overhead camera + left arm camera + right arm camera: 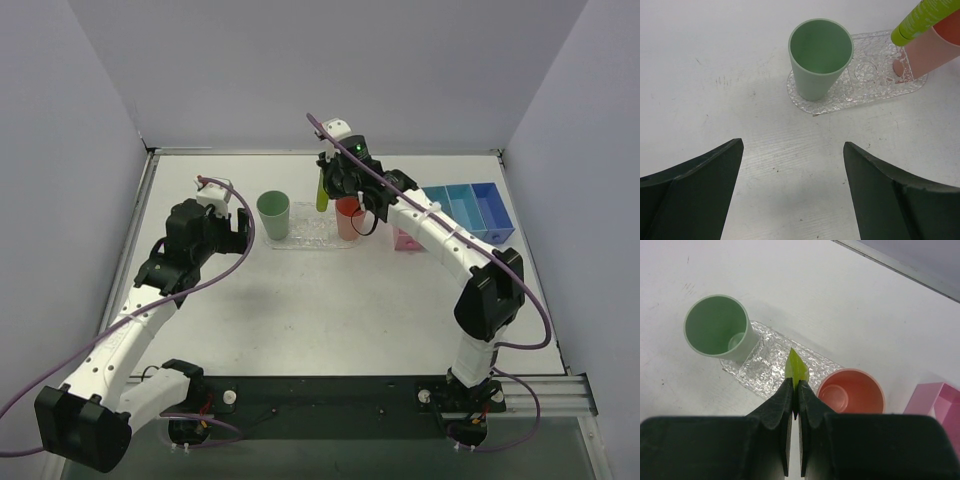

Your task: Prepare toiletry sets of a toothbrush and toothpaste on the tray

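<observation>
My right end effector [796, 386] pinches the lime-green tube [796, 366] above the tray [757, 371]; I'd shift it over the green cup, lower, then release; my left end effector [792, 144] gapes empty.

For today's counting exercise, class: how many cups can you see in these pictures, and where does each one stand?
2. The green cup stands on the left end of the clear tray. The salmon cup stands on its right end. No other cup shows in any view.
</observation>
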`<state>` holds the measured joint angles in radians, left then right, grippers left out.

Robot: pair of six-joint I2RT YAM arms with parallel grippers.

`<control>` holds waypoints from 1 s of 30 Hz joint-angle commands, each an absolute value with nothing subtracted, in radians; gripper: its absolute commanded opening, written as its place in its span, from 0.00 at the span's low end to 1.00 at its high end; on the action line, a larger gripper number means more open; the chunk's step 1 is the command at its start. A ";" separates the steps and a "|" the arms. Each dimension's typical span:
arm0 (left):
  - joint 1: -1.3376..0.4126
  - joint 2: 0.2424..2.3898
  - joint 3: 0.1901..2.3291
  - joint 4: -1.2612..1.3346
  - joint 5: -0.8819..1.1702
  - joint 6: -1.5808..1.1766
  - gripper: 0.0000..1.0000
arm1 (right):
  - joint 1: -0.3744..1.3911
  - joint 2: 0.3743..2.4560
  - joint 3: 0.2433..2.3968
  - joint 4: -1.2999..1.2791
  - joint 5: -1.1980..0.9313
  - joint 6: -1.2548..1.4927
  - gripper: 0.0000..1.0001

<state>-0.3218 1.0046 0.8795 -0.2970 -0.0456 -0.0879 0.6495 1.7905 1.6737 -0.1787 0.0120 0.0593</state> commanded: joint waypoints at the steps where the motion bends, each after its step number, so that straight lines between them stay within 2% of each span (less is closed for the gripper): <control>1: -0.327 1.008 0.925 -0.287 -0.057 -0.074 0.92 | 0.655 1.812 1.743 -0.117 0.028 0.051 0.00; 30: -0.336 1.014 0.925 -0.285 -0.057 -0.068 0.92 | 0.644 1.884 1.790 -0.133 -0.025 0.043 0.00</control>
